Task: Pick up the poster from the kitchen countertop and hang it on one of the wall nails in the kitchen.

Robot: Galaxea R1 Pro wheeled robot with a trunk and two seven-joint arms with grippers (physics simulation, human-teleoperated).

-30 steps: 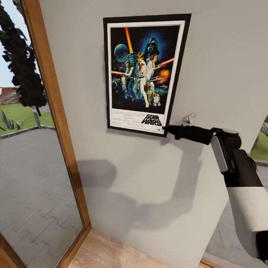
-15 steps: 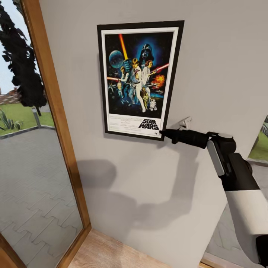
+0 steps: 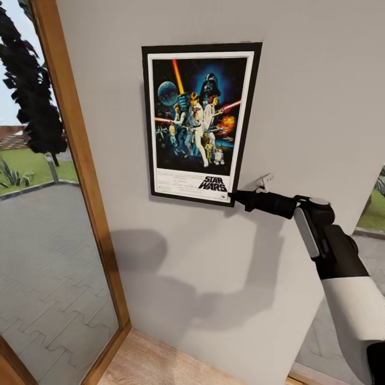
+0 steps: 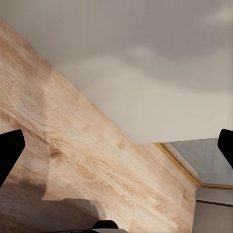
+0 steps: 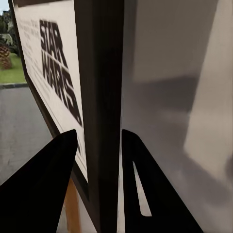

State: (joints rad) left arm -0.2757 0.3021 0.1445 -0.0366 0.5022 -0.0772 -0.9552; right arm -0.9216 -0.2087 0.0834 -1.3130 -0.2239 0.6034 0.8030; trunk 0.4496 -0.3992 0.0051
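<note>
The Star Wars poster point(image 3: 198, 120) stands upright against the grey wall point(image 3: 299, 80), black frame and white border showing. My right gripper point(image 3: 235, 197) is shut on its lower right corner. In the right wrist view the two black fingers point(image 5: 46, 174) sit on either side of the frame's edge point(image 5: 104, 97), beside the logo. A small white part of my right gripper sticks out just right of that corner, above my forearm. My left gripper point(image 4: 119, 145) is open, hanging over the wooden floor point(image 4: 73, 145). The kitchen countertop is out of view.
A tall window with a wooden frame point(image 3: 75, 160) runs down the left, with paving and trees outside. Wooden floor point(image 3: 160, 363) meets the wall's base. A second opening point(image 3: 374, 214) shows at the far right behind my arm.
The poster has slid lower on the wall and turned more upright. My right arm came down with it, still gripping the corner.
</note>
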